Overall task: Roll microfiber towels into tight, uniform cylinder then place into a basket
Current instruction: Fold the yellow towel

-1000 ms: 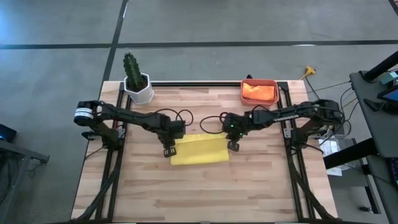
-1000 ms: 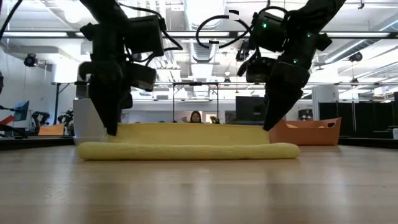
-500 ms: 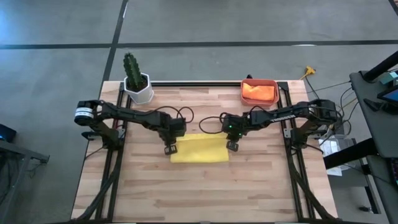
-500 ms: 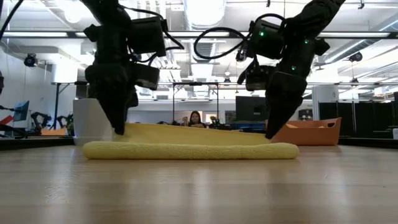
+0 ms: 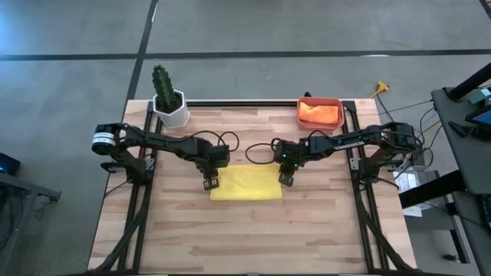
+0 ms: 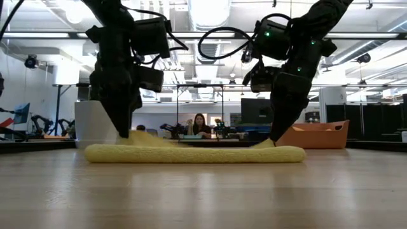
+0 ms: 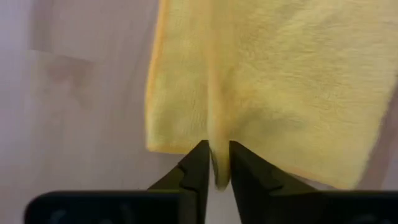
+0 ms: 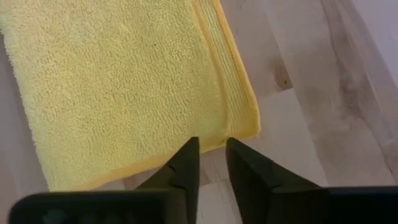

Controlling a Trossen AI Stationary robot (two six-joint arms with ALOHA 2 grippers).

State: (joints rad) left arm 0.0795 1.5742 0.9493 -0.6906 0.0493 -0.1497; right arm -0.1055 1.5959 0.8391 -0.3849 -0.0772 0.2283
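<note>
The bright yellow microfiber towel [image 5: 245,184], folded double, lies mid-worktop on the wooden table [image 5: 253,238]. Its raised far edge has dropped flat since a moment ago. The left gripper [image 7: 214,163] still pinches a fold of that edge. The right gripper [image 8: 211,160] has released, fingers slightly parted. The salmon-red plastic basket [image 5: 320,102] at the far right corner holds the orange towel [image 5: 320,113].

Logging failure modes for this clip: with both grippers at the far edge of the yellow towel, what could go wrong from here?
1. The left gripper has cloth between its fingers, while the right gripper shows a bare gap at the yellow towel; one-sided pulling may skew the roll.
2. The towel looks only folded over, so it could end up loose and uneven.
3. The basket already holds the orange towel, so room may be tight.
</note>
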